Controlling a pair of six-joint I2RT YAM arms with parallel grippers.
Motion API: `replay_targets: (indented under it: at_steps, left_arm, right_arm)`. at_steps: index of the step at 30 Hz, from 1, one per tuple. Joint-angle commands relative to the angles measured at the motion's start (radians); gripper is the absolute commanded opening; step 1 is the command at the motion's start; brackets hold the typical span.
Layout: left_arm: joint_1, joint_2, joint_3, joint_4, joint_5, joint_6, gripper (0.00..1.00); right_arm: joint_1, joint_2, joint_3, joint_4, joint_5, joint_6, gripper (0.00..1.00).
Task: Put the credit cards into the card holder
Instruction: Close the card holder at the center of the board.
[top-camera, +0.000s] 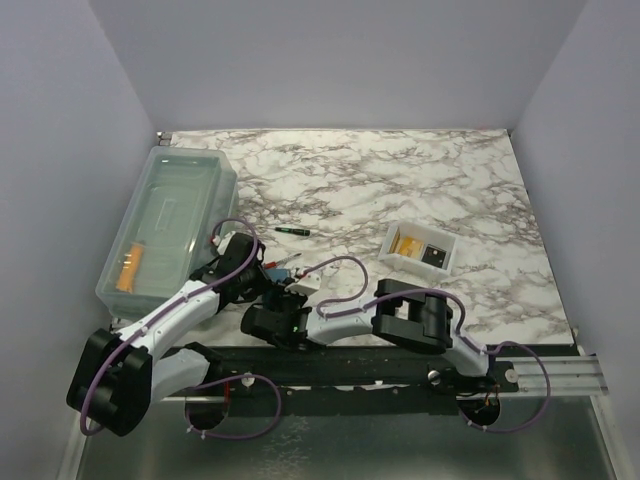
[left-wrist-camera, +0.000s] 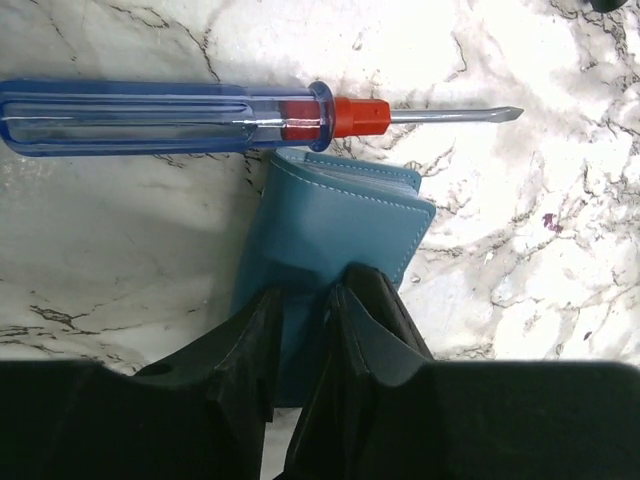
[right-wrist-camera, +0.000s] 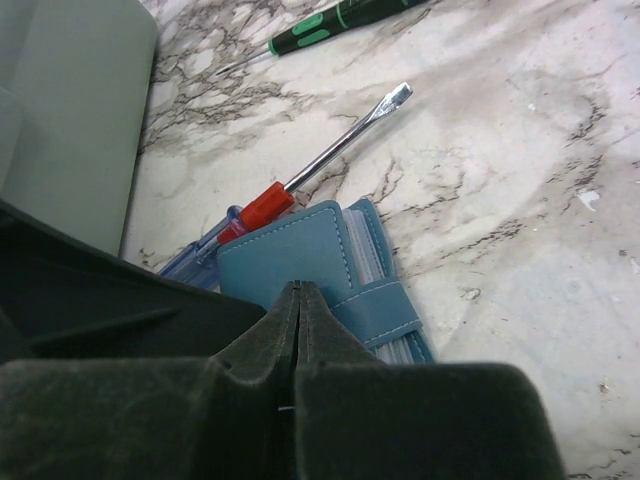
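The card holder (left-wrist-camera: 335, 215) is a teal-blue folding wallet lying closed on the marble, its snap tab (right-wrist-camera: 385, 305) fastened across the pockets. My left gripper (left-wrist-camera: 305, 295) hovers over its near end with the fingers a little apart, and teal shows through the gap. My right gripper (right-wrist-camera: 297, 288) is shut, its tip resting on the wallet's cover (right-wrist-camera: 290, 250). In the top view both grippers (top-camera: 262, 277) (top-camera: 290, 300) meet near the front edge and hide the wallet. A golden credit card (top-camera: 405, 243) lies in the white tray (top-camera: 445, 262) to the right.
A blue-handled screwdriver (left-wrist-camera: 160, 117) with a red collar lies right against the wallet's far edge. A green-and-black screwdriver (top-camera: 292, 231) lies farther back. A large clear bin (top-camera: 165, 225) holding an orange item (top-camera: 130, 265) stands at the left. The tray also holds a dark item (top-camera: 435, 255).
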Motion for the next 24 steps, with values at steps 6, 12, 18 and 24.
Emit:
replay_targets:
  at_steps: [6,12,18,24]
  left_arm:
    - [0.0,0.058,-0.043,0.074,-0.015,-0.022,0.29]
    - [0.001,0.003,-0.001,0.069,0.066,0.035,0.34]
    - [0.005,-0.012,0.074,0.043,0.186,0.075,0.46]
    - [0.007,-0.038,0.11,0.015,0.26,0.116,0.56]
  right_arm:
    - [0.121,0.417,-0.17,-0.702,-0.525,-0.127,0.0]
    - [-0.035,-0.094,-0.539,-0.277,-0.665,-0.253,0.01]
    - [-0.145,-0.281,-0.427,-0.339,-0.682,-0.45,0.31]
    - [-0.276,-0.411,-0.344,-0.413,-0.764,-0.545,0.42]
